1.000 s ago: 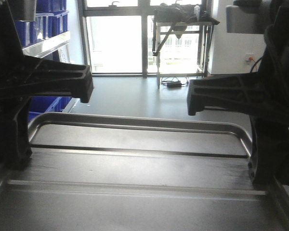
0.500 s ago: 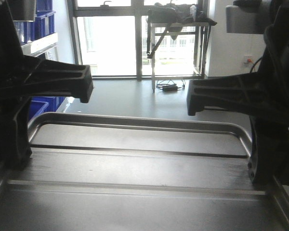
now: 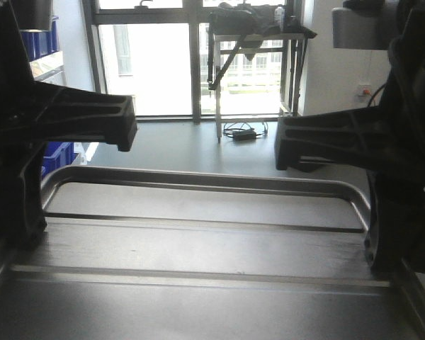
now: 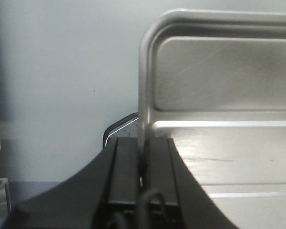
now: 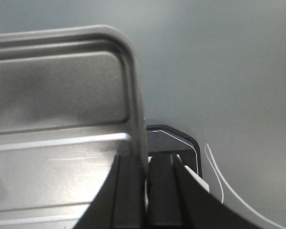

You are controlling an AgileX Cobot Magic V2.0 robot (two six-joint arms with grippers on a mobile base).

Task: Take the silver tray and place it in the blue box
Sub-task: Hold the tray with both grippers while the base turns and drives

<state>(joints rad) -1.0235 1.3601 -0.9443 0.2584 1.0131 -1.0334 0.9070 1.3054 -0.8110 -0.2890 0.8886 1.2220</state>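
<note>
The silver tray (image 3: 198, 248) fills the lower front view, held level above the grey floor, with its far rim and two long ridges showing. My left gripper (image 4: 142, 140) is shut on the tray's left rim (image 4: 144, 86). My right gripper (image 5: 146, 160) is shut on the tray's right rim (image 5: 136, 90). Both black arms (image 3: 28, 127) stand at the tray's two sides in the front view. I cannot pick out the large blue box in any view.
Small blue bins (image 3: 39, 39) sit on a shelf at far left, with another blue bin (image 3: 57, 152) below. A metal table (image 3: 251, 35) stands by the bright window, with a cable on the floor. A white wall (image 3: 333, 78) is at right. A white cable (image 5: 219, 176) lies below the right gripper.
The background has slid left in the front view, so I am turning right. The blue bins have mostly left the frame. The tray and both grips are unchanged.
</note>
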